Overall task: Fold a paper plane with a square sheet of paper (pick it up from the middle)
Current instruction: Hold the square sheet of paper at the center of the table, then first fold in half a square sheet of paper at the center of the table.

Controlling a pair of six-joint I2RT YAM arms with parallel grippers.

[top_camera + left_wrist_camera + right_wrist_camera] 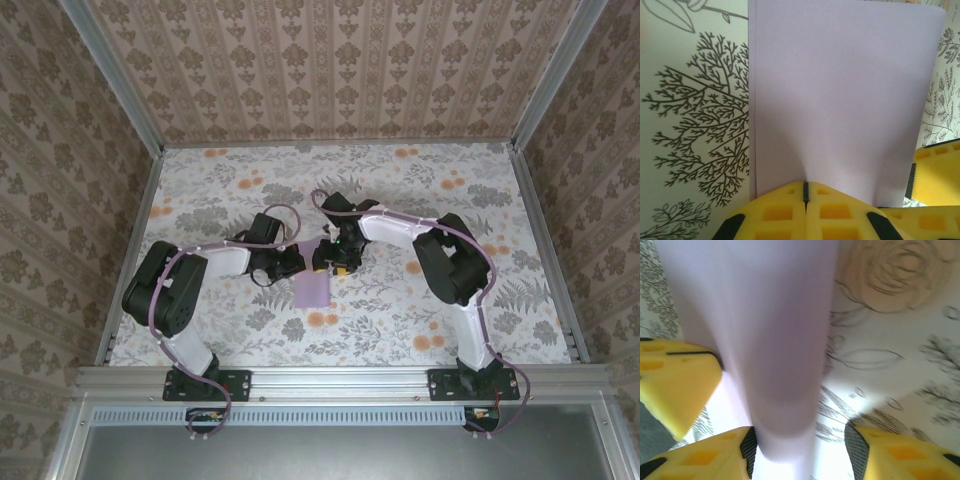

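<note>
- The left gripper (805,192) is pressing down on the square sheet of paper (840,100), with its yellow fingers shut together on top of it.
- The right gripper (800,447) is standing spread, its fingers flanking a raised ridge of the sheet.
- The sheet is resting on the floral tablecloth (420,200) near the table's middle, where both grippers are meeting.

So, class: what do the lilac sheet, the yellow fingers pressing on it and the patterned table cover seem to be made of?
Lilac sheet: thin matte paper; it lies smooth under the fingertips. Left gripper's fingers: yellow plastic, probably, with recessed pockets. Table cover: matte printed surface, cloth or paper unclear.
</note>
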